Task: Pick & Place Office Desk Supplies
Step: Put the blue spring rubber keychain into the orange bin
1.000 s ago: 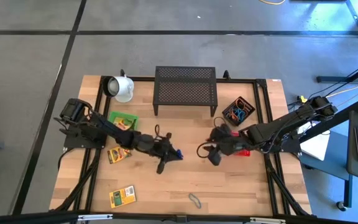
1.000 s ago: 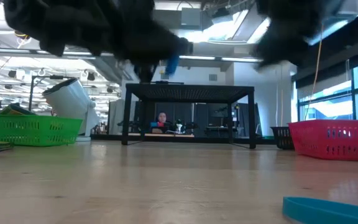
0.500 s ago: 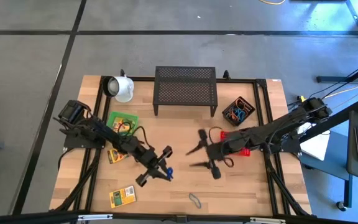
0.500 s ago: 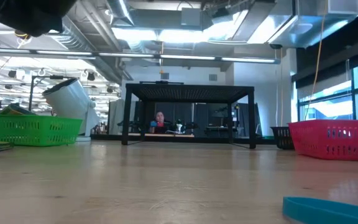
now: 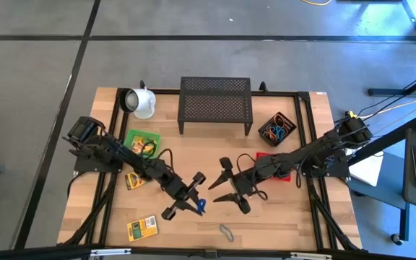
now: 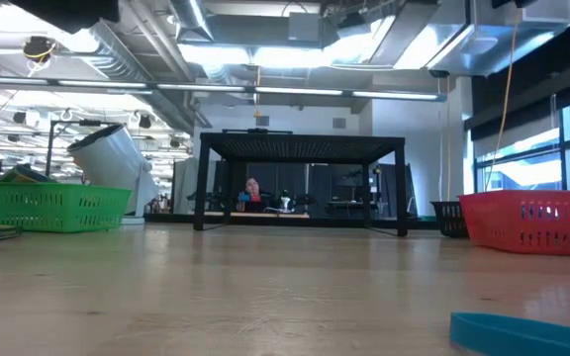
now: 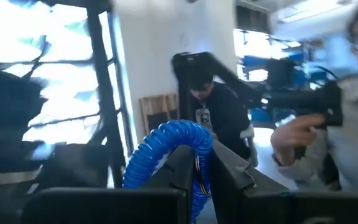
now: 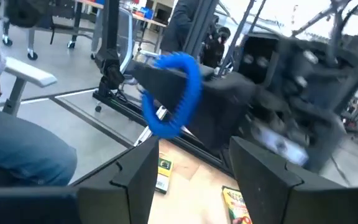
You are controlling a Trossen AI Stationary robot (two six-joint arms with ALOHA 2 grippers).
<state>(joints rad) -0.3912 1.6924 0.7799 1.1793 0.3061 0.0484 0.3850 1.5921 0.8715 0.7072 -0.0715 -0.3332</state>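
The rack serves as landmark at the back of the wooden table. Left of it, near the back left corner, a white lamp-like thing stands on its base. In front of the rack and to its left sits a green basket, with one crayon box in front of it and another near the front edge.

The left gripper hangs over the table's middle, well in front of the rack, its jaws pressed together on a blue band, a ribbed coil looped over the tips. Just beside it, the right gripper faces it with jaws spread wide and empty; bare wood lies open in the narrow gap between them and all along the front. A teal band lies near the front edge.

Right of the rack stands a black bin holding coloured bands, with a red basket in front of it, partly under the right arm.

Around the table is grey floor; the low view shows a ceiling-lit room and a person far behind the rack.
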